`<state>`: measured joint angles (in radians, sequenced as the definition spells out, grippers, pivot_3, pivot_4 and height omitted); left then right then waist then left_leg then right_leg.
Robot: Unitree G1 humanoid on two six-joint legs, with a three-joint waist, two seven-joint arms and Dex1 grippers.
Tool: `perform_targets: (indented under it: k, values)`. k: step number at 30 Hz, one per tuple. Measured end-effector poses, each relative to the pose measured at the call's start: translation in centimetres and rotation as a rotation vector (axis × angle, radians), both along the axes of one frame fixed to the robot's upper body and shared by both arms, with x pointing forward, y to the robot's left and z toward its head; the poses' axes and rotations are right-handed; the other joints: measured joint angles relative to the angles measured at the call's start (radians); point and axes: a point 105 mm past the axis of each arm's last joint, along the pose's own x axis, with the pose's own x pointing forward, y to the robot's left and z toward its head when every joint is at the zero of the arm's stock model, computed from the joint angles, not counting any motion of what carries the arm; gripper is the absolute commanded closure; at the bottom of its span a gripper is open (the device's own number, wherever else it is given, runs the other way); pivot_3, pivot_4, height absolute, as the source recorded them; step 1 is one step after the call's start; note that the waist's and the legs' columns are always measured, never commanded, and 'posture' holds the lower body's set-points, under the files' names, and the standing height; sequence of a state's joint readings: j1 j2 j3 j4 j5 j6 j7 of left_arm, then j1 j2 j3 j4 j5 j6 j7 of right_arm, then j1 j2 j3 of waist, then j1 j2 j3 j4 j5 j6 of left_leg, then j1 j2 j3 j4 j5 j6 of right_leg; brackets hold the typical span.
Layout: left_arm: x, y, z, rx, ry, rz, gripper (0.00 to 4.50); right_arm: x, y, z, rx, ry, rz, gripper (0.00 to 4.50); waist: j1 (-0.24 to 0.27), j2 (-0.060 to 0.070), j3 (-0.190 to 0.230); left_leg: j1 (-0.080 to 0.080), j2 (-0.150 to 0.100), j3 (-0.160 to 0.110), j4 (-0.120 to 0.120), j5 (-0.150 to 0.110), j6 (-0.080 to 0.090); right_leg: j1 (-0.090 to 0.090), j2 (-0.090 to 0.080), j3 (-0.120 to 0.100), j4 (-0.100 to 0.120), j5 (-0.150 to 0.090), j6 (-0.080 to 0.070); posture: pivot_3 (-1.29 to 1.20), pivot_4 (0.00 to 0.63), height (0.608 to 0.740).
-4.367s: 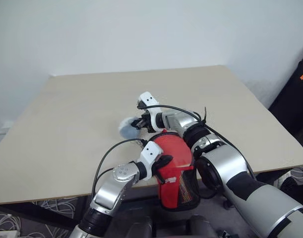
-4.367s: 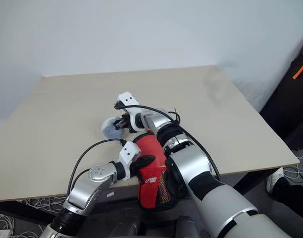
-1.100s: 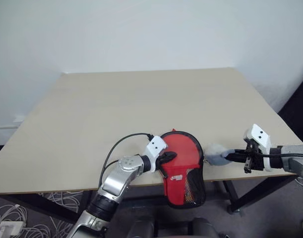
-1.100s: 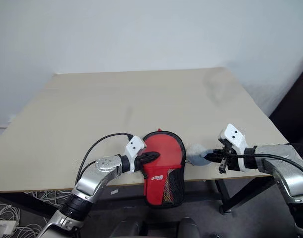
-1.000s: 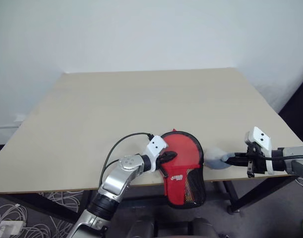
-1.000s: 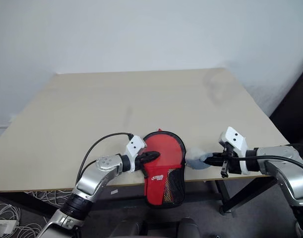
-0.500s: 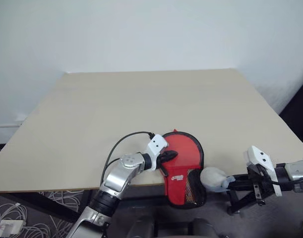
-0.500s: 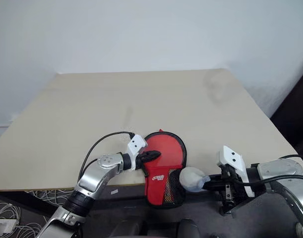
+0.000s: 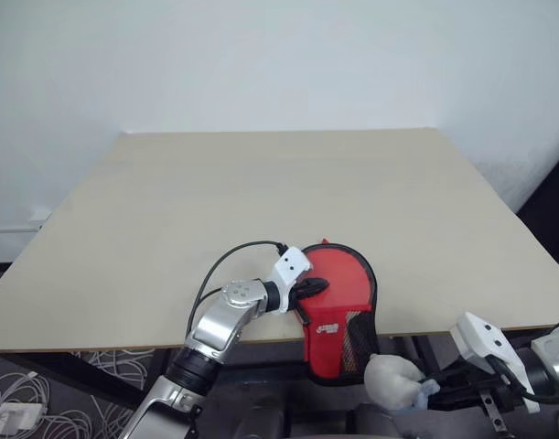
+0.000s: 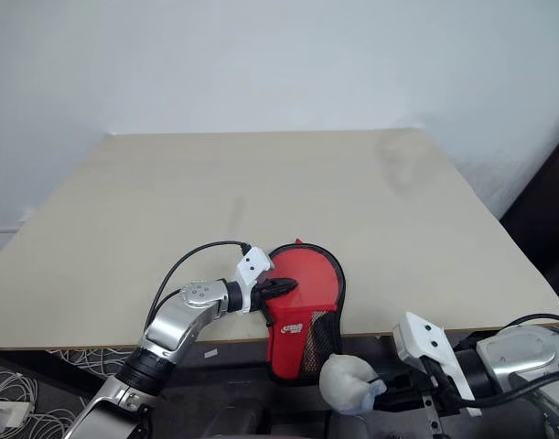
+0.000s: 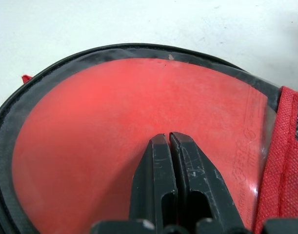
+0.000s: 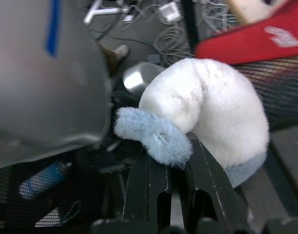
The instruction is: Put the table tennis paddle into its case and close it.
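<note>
The table tennis paddle [image 9: 337,285] is seen inside the case [image 9: 341,315], its red face visible through the clear side. The case lies at the near edge of the table [image 9: 261,201], its mesh end overhanging. The left gripper [image 9: 313,286] is pressed on the clear side, fingers closed together, nothing held. Below the table edge, a white and pale blue plush lump [image 9: 393,382] is pinched by the right gripper [image 12: 171,161]
</note>
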<state>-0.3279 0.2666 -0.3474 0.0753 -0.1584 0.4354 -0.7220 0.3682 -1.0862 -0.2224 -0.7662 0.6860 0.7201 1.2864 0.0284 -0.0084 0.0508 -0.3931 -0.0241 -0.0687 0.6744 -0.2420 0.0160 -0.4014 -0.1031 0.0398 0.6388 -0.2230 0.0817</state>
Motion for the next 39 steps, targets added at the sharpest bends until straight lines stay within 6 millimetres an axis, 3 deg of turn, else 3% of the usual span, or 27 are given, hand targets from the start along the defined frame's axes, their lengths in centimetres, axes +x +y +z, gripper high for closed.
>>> perform_targets:
  k: [8,10,13,17,21,24,28,30,33,39]
  values:
    - [0.2,-0.3,-0.1,-0.008,0.01,0.009,4.5,-1.1,1.7,-0.2,0.029,-0.013,0.058,4.48,0.009,-0.001,0.0,0.0,0.0,0.0,0.001,-0.002,-0.004,0.001,0.0,0.0,-0.001,0.0,0.0,0.0,0.0,0.698]
    - [0.4,-0.4,0.0,-0.012,0.004,0.028,4.5,-0.8,2.1,-0.4,0.043,-0.022,0.044,3.88,0.01,-0.002,0.0,0.0,0.0,-0.001,0.001,-0.003,-0.004,0.001,0.0,-0.001,-0.001,0.0,0.0,0.0,0.0,0.698]
    - [0.8,-0.3,0.1,-0.008,-0.005,0.058,3.88,0.3,2.5,0.3,0.073,-0.05,0.021,2.99,0.009,-0.003,0.0,0.0,0.0,0.0,0.001,-0.003,-0.004,0.001,0.0,-0.001,-0.001,0.0,0.0,0.0,0.0,0.698]
    - [1.4,0.6,0.8,0.01,-0.022,0.095,2.47,4.0,2.7,2.5,0.156,-0.121,-0.077,1.51,0.003,-0.006,0.001,-0.001,0.001,0.0,0.001,0.0,0.0,-0.002,0.001,0.0,0.001,0.0,0.0,0.0,0.0,0.698]
    - [3.3,2.6,3.9,0.004,-0.095,0.152,1.05,7.7,2.4,5.2,0.227,-0.196,-0.18,0.03,0.005,-0.01,0.004,-0.004,0.001,0.0,0.0,0.0,0.0,-0.005,0.001,-0.001,0.001,0.001,0.0,0.0,0.0,0.698]
    - [4.8,4.4,7.2,-0.005,-0.181,0.178,0.02,9.9,2.4,6.1,0.256,-0.233,-0.25,0.0,0.005,-0.01,0.004,-0.004,0.001,0.0,0.0,0.0,0.0,-0.005,0.001,0.0,0.0,0.002,0.002,0.0,0.0,0.698]
    - [5.8,8.6,11.9,0.003,-0.282,0.213,0.02,13.9,1.0,6.2,0.215,-0.301,-0.422,0.0,-0.003,-0.011,0.004,-0.003,0.001,0.001,-0.001,0.0,0.0,-0.006,0.001,0.0,0.0,0.002,0.001,0.0,0.0,0.698]
    - [5.8,10.8,13.0,0.024,-0.301,0.235,0.02,15.1,0.5,5.4,0.189,-0.302,-0.493,0.0,-0.008,-0.01,0.004,-0.003,0.001,0.001,-0.003,0.0,0.0,-0.006,0.001,0.001,0.0,0.002,0.001,0.0,0.0,0.698]
    - [5.3,13.2,12.7,0.061,-0.282,0.259,0.02,16.0,0.6,4.7,0.189,-0.307,-0.548,0.0,-0.015,-0.01,0.004,-0.003,0.001,0.001,-0.003,0.0,0.0,-0.006,0.001,0.001,0.001,0.003,0.001,0.0,0.0,0.698]
    - [3.7,17.9,10.0,0.134,-0.176,0.347,0.02,17.1,0.0,4.0,0.159,-0.323,-0.632,0.0,-0.02,-0.01,0.004,-0.003,0.001,0.001,-0.003,0.0,0.0,-0.007,0.001,0.001,0.001,0.003,0.001,0.0,0.0,0.698]
